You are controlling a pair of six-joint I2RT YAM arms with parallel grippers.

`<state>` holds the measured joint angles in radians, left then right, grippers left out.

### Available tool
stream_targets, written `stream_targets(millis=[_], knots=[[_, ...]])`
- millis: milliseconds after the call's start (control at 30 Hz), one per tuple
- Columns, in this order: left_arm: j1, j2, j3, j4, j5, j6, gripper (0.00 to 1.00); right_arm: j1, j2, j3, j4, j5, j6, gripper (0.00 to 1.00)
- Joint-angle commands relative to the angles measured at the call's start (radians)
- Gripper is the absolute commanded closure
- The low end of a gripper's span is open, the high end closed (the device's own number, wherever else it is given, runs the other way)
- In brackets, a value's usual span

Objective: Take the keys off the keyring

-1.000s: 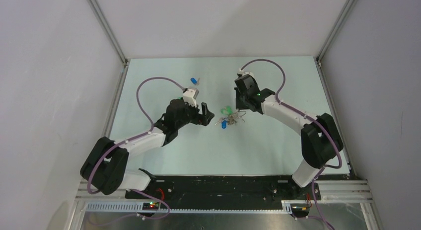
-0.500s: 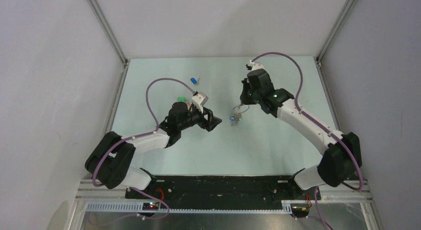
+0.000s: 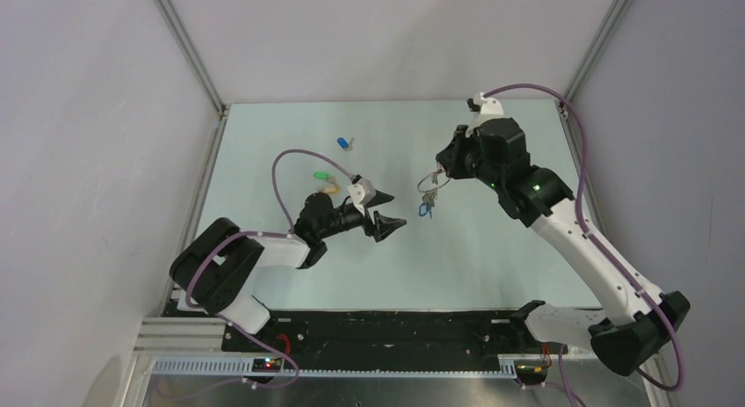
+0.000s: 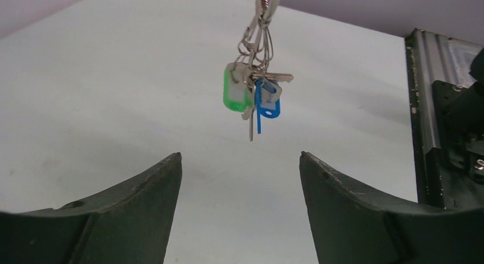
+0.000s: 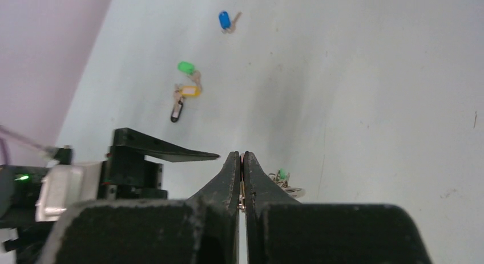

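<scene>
Keyring [image 3: 432, 179] sits pinched between the right jaws, which are pressed together on the wire and hold it up off the desk [image 3: 457, 266]. The keys [image 4: 254, 96] hang under it in one bunch. The left jaws are spread wide and empty, just beside the keyring on its lower-left in the top view, aimed at the bunch. Risks as I see them:

- The pinch is on thin round wire, so any sideways tug could spin or slip the ring out and drop the lot.
- The bunch hangs free, so if it swings the left jaws could close on several keys or on nothing.
- Pulling a key straight without working it round the split would likely just drag the ring out of the right jaws.

Counts:

- Ring: 1. I can't count the small links below it.
- On the ring: 1 green cap, 1 blue cap and at least 2 bare silver; exact total not readable.
- Loose on the desk, all well left of the keyring: 1 blue-capped key [image 5: 226, 20], 1 green-capped key [image 5: 186, 66], and 1 yellow-capped key [image 5: 189, 92] with 1 dark tag [image 5: 176, 111].
</scene>
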<state>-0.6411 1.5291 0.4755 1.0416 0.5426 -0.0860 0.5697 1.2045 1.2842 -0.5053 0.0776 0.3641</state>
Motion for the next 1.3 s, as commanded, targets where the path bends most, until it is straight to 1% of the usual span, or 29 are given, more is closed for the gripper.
stream_targets(millis=[0,167,233,400,567,800,1133,1233,1267], knots=[[-0.028,0.062,0.076,0.174,0.051,0.01,0.23,-0.002,-0.073,0.065,0.021,-0.034,-0.005,1.0],[-0.054,0.102,0.146,0.182,0.067,0.001,0.25,-0.001,-0.098,0.077,0.012,-0.05,0.007,1.0],[-0.058,0.114,0.165,0.184,0.083,-0.004,0.27,-0.001,-0.103,0.078,0.013,-0.052,0.016,1.0],[-0.07,0.125,0.181,0.184,0.115,0.0,0.43,-0.001,-0.109,0.078,0.021,-0.056,0.029,1.0],[-0.08,0.125,0.176,0.184,0.133,0.003,0.55,-0.001,-0.114,0.078,0.025,-0.059,0.031,1.0],[-0.093,0.136,0.165,0.184,0.117,0.007,0.57,-0.003,-0.114,0.078,0.023,-0.057,0.032,1.0],[-0.095,0.214,0.236,0.16,0.043,-0.03,0.69,-0.003,-0.115,0.078,0.018,-0.059,0.039,1.0],[-0.094,0.224,0.269,0.159,0.054,-0.048,0.76,-0.002,-0.115,0.078,0.01,-0.054,0.04,1.0],[-0.094,0.228,0.275,0.159,0.06,-0.058,0.87,-0.002,-0.115,0.077,0.006,-0.048,0.041,1.0]])
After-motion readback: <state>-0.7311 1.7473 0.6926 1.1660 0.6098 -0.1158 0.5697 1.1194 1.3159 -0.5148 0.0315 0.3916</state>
